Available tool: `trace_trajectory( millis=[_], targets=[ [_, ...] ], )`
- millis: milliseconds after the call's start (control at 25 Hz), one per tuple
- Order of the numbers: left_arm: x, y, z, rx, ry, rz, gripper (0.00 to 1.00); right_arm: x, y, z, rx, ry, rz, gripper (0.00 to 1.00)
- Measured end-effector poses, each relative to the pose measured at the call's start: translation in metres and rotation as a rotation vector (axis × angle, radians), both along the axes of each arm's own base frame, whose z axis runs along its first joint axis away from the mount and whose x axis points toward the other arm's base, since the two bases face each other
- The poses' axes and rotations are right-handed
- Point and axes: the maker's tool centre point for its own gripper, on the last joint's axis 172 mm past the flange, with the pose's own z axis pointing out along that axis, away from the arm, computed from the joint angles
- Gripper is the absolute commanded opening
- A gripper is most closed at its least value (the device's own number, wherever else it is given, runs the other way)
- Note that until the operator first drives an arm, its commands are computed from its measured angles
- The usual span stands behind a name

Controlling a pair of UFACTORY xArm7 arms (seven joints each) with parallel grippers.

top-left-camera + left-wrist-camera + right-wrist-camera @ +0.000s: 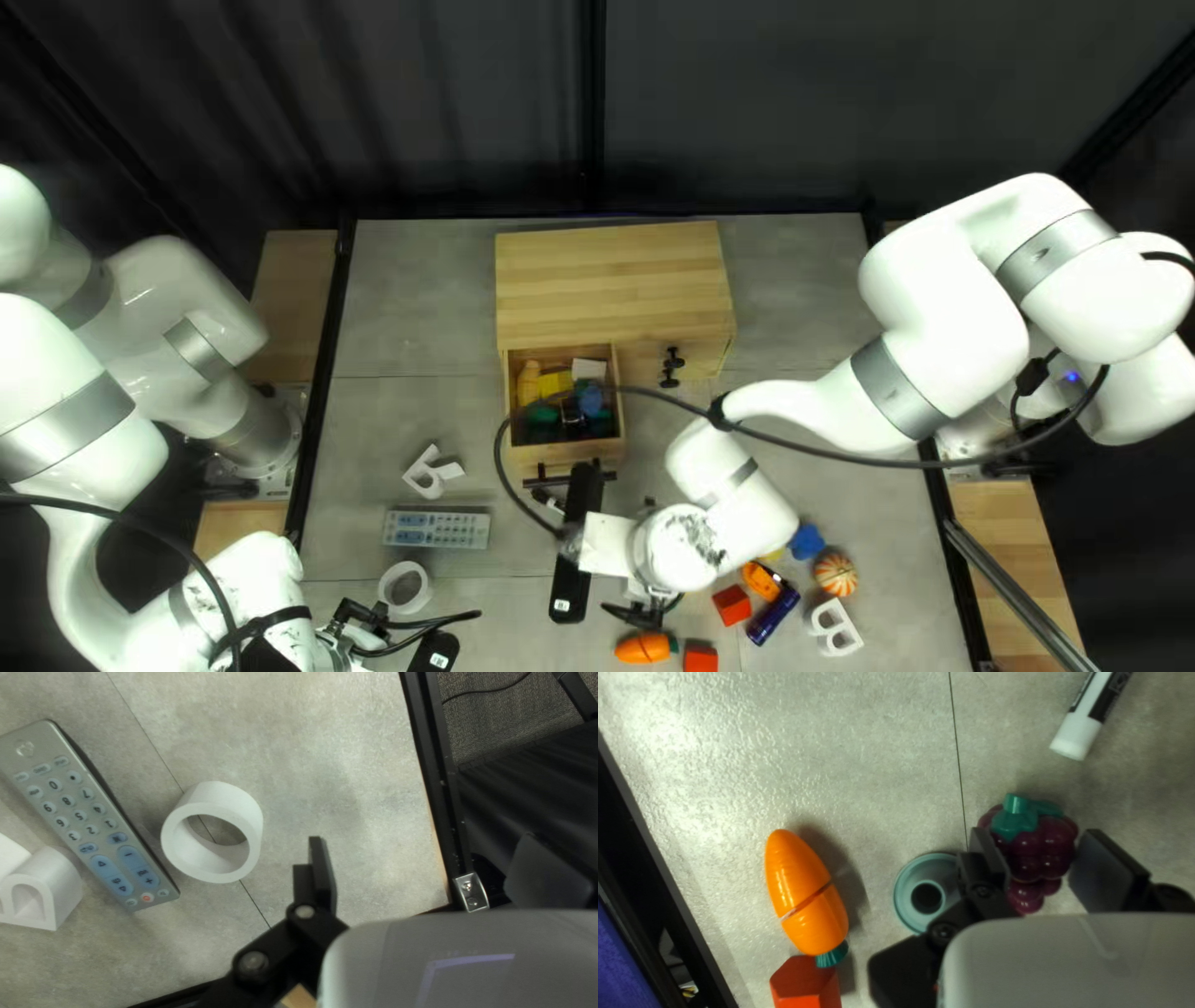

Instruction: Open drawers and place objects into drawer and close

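In the top left view, a wooden cabinet [608,280] stands with its left drawer [604,451] pulled out, holding yellow, green, blue and white objects. The right drawer [703,361] is shut. My right gripper [642,612] is low over the table, mostly covered by its own arm. From the right wrist, the gripper [1042,858] has its fingers against both sides of purple toy grapes [1036,852]. At the lower left, my left gripper [361,625] is beside a white ring [387,595]. From the left wrist, the gripper [430,874] stands wide, holding nothing, beside the ring [218,872].
A remote [436,529] and white letter [430,473] lie left of the drawer. Toward the right are a striped ball [835,574], a white B [834,627] and red blocks [732,605]. A toy carrot [803,890], teal round piece [909,890] and marker [1089,718] surround the grapes.
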Motion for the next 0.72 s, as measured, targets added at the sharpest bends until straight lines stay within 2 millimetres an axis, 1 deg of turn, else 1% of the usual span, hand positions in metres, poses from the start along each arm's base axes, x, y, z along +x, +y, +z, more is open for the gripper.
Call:
trace_trajectory(
  millis=[120,240,280,320,520,720],
  targets=[
    [0.0,0.0,0.0,0.0,0.0,0.0,1.0,-0.003,-0.006,0.017,-0.029,-0.007,-0.003,0.01],
    [0.0,0.0,0.0,0.0,0.0,0.0,1.0,-0.004,-0.014,0.028,-0.053,-0.006,-0.004,0.01],
    [0.0,0.0,0.0,0.0,0.0,0.0,1.0,-0.004,-0.016,0.029,-0.057,-0.006,-0.002,0.36],
    [0.0,0.0,0.0,0.0,0.0,0.0,1.0,-0.003,-0.018,0.029,-0.058,-0.006,-0.001,0.99],
    [0.0,0.0,0.0,0.0,0.0,0.0,1.0,-0.001,-0.018,0.024,-0.026,-0.022,0.007,1.0],
    [0.0,0.0,0.0,0.0,0.0,0.0,1.0,0.003,-0.008,0.014,0.027,-0.036,0.015,1.0]
  ],
)
